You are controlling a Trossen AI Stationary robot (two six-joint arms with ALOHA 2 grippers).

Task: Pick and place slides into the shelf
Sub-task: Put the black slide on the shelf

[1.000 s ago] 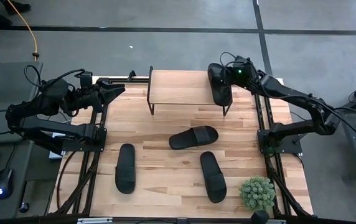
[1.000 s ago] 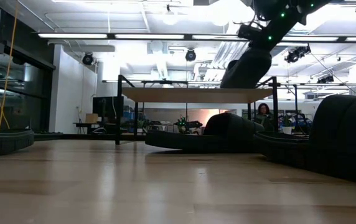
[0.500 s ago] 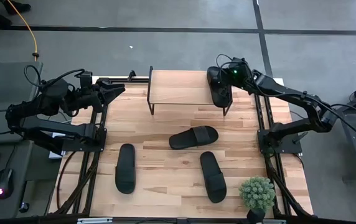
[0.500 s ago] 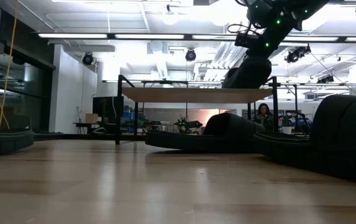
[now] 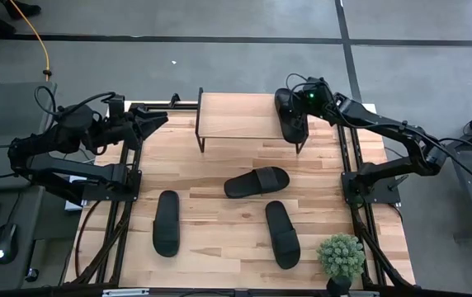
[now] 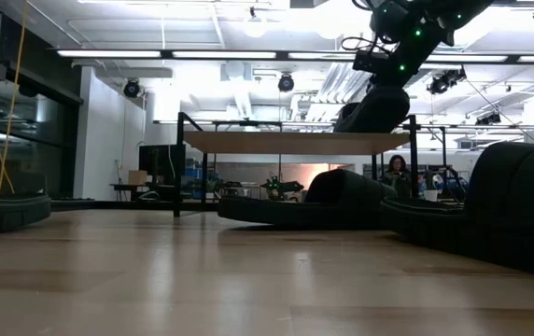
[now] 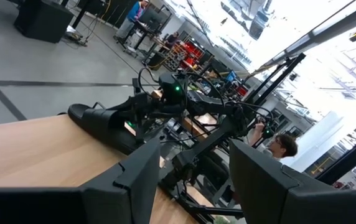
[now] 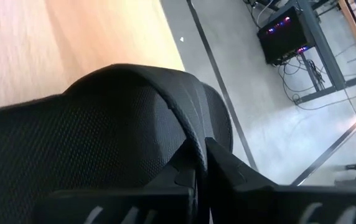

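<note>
The shelf (image 5: 248, 115) stands at the table's far middle. One black slide (image 5: 290, 122) lies lengthwise on the shelf's right end, under my right gripper (image 5: 303, 102), which is shut on it. In the low view this slide (image 6: 372, 110) slants down onto the shelf top (image 6: 286, 142). Three more slides lie soles down on the table: one in the middle (image 5: 256, 181), one near left (image 5: 167, 223), one near right (image 5: 282, 233). My left gripper (image 5: 149, 122) waits open at the table's far left edge. My right gripper pinches the slide's strap at its edge (image 8: 187, 134), which runs between the two fingers (image 8: 252, 177). It comes from above, slanting in from the table's right. The slide sits tilted, its lower end (image 6: 344, 125) at the shelf top and its other end raised under the gripper.
A small potted plant (image 5: 340, 254) stands at the table's near right corner. Black frame rails run along both sides of the table (image 5: 219, 157). A person (image 6: 396, 170) sits in the room beyond the table. Bare wood lies between the shelf and the three loose slides.
My right gripper has come down a little, over the shelf's right end. The slide it holds has sunk with it a little, its lower end at the shelf top.
</note>
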